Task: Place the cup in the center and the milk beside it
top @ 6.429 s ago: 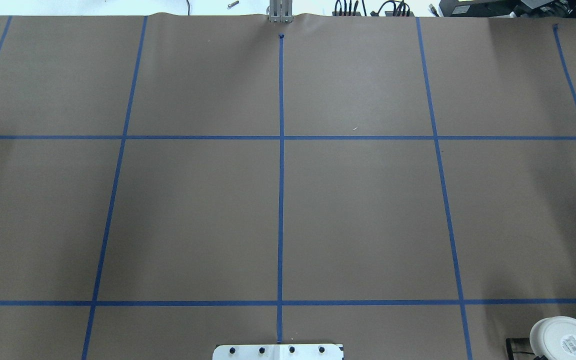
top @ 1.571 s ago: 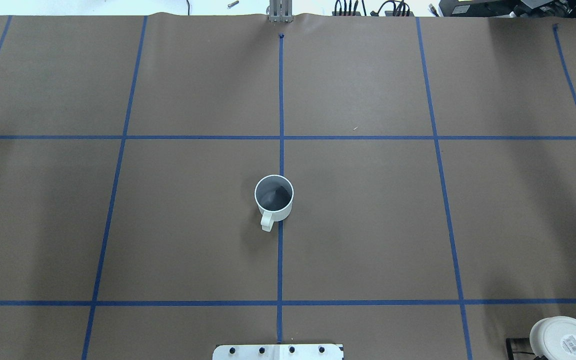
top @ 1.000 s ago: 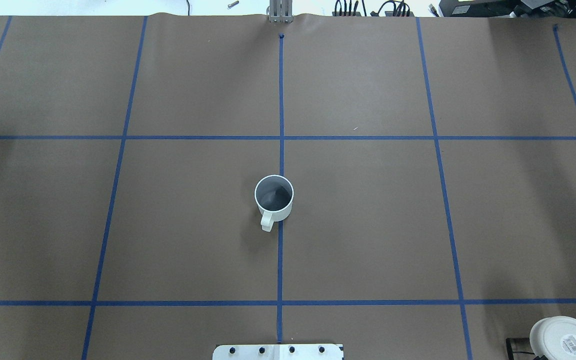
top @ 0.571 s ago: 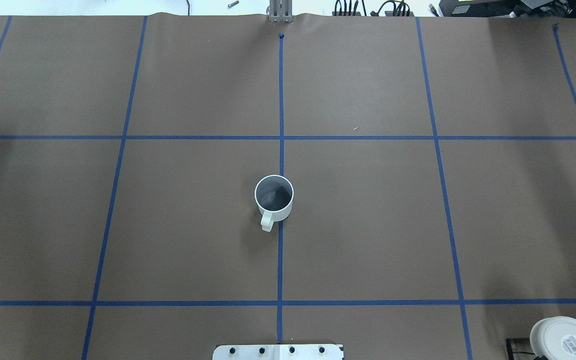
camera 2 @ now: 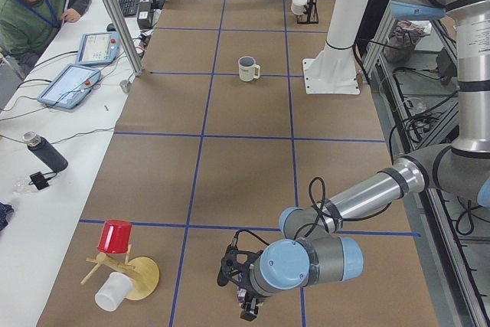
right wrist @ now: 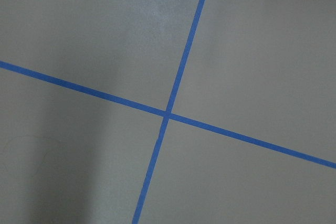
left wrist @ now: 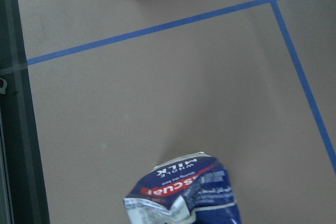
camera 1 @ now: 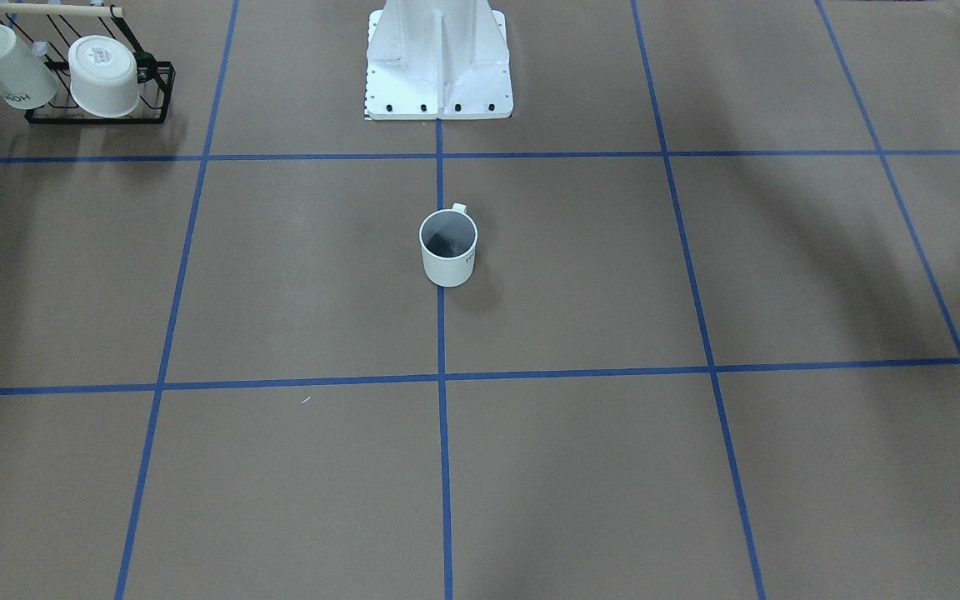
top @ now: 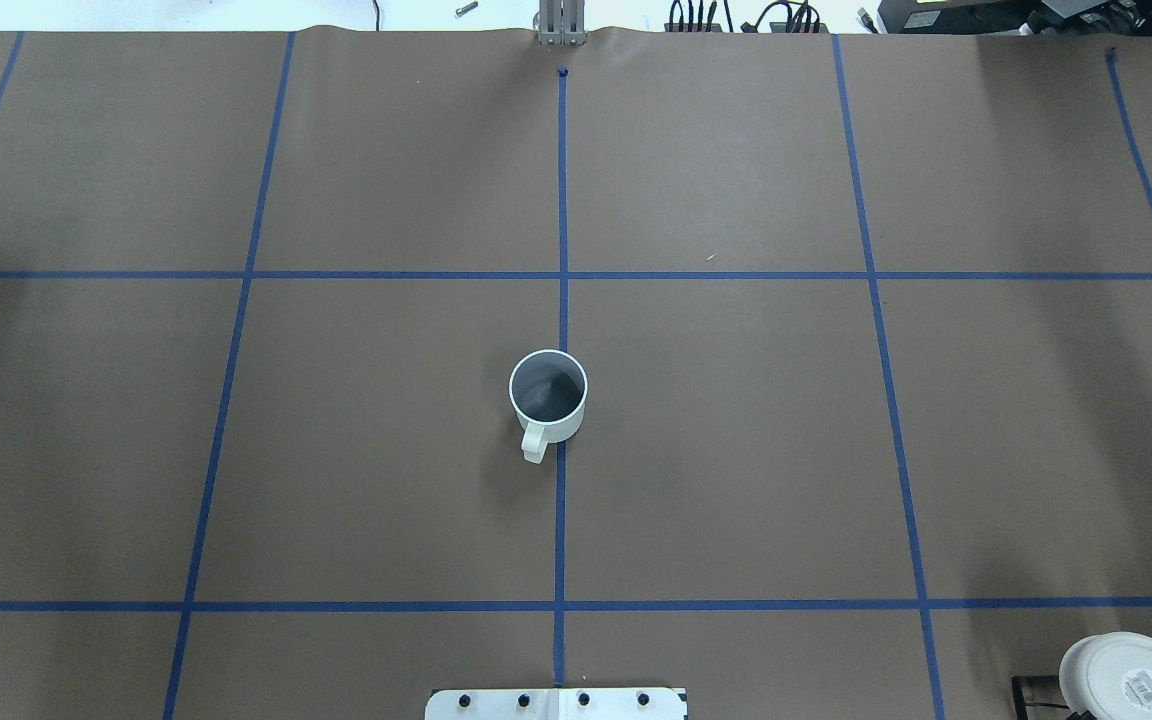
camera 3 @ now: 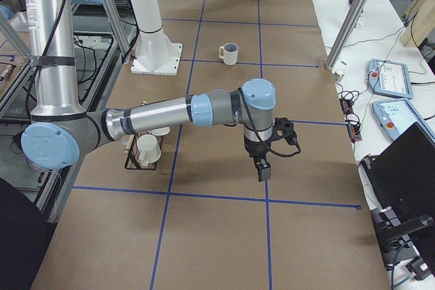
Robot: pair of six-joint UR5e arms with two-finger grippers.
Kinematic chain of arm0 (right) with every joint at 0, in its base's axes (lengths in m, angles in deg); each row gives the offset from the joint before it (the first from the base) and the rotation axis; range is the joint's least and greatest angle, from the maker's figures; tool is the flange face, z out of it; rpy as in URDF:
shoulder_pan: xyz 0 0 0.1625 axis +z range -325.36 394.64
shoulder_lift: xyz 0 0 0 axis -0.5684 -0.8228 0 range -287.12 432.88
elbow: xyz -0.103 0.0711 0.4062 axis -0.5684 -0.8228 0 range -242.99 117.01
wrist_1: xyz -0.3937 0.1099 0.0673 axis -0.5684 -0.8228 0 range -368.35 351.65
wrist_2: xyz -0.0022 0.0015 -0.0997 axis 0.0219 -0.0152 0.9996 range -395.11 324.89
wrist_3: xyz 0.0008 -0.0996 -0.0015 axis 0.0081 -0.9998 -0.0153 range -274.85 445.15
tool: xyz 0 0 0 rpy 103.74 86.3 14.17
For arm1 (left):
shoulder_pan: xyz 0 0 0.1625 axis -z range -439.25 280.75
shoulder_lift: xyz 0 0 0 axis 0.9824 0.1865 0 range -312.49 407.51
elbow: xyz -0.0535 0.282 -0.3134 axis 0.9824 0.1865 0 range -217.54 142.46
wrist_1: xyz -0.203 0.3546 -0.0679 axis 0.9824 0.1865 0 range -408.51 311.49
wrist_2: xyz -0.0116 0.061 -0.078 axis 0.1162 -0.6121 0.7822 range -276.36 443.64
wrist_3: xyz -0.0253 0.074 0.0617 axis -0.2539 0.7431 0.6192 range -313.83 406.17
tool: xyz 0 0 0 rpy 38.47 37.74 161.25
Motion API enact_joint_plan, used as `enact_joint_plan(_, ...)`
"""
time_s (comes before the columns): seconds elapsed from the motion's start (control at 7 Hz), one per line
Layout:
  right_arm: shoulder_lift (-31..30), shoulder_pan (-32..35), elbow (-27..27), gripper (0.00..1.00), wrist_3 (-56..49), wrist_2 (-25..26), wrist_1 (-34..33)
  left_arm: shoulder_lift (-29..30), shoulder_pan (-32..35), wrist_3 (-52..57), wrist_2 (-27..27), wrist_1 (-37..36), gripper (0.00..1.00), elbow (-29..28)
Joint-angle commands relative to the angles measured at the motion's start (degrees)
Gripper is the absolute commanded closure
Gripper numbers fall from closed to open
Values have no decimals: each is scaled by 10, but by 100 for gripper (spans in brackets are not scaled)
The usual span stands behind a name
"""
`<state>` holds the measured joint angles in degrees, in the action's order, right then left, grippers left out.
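The cup (top: 548, 395), a small white mug with a grey inside, stood upright in the center (top: 726, 440) of the desk (top: 86, 450). It sat over the blue tape line, its handle toward the robot's base. The milk (left wrist: 185, 195) was dark blue with a red logo, white "WHOLE MILK" lettering and a creased top. It was well apart, at the desk's left end.

Milk carton (left wrist: 184, 192): white "WHOLE MILK", upside down in the left wrist view; red logo wording unclear. Racked mug (camera 1: 7, 71): dark lettering, roughly "HOH". Racked cup (top: 1126, 678): bottom label illegible.
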<state>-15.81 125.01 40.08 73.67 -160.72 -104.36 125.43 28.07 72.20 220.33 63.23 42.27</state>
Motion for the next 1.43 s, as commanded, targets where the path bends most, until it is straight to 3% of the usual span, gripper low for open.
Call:
enact_joint_plan(0.0, 0, 0, -1, 0, 1, 1, 1, -2, 0, -4, 1, 1, 1, -9)
enact_joint_plan(1.29, -1, 1, -7, 0, 1, 12, 1, 2, -5, -19, 8, 1, 1, -11)
